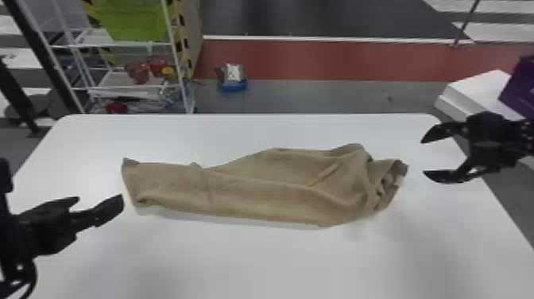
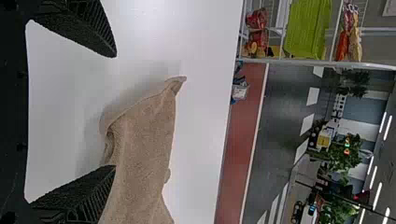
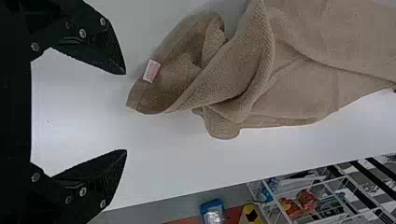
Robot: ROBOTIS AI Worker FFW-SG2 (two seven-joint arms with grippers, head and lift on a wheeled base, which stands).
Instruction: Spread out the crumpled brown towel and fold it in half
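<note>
A: Head view, what's there?
B: One brown towel (image 1: 258,187), long and uneven, lying across the middle of one white table (image 1: 238,258). Left end narrower, right end wider and bunched into loose folds. Two grippers: left gripper (image 1: 100,197) just beside the narrow end, right gripper (image 1: 423,157) off the bunched end, gap between.
A: Background?
B: One white rack (image 1: 180,59) past the far left corner, one green bin (image 1: 131,24) on it. One blue packet (image 1: 232,88) on the floor beyond the table. One purple object (image 1: 520,87) at the right, by white blocks.
A: Left wrist view?
B: Left gripper (image 2: 115,111): two ribbed fingers, wide apart, nothing clamped. One of them overlaps the towel's edge here; contact can't be told from this angle. Towel end has one thin corner poking out. This one adds the distance: road, trees (image 2: 348,151), a lit traffic light (image 2: 347,145).
A: Right wrist view?
B: Right gripper (image 3: 125,112): two fingers, released, bare table between them. Towel's bunched end is near the tips, apart from both. Detail the head view doesn't give: one small pale tag (image 3: 151,71) near the hem, inside the curled flap.
A: Totals?
B: Towel one, tag one, grippers two, fingers two per gripper. Towel rests on the table, crumpled.
</note>
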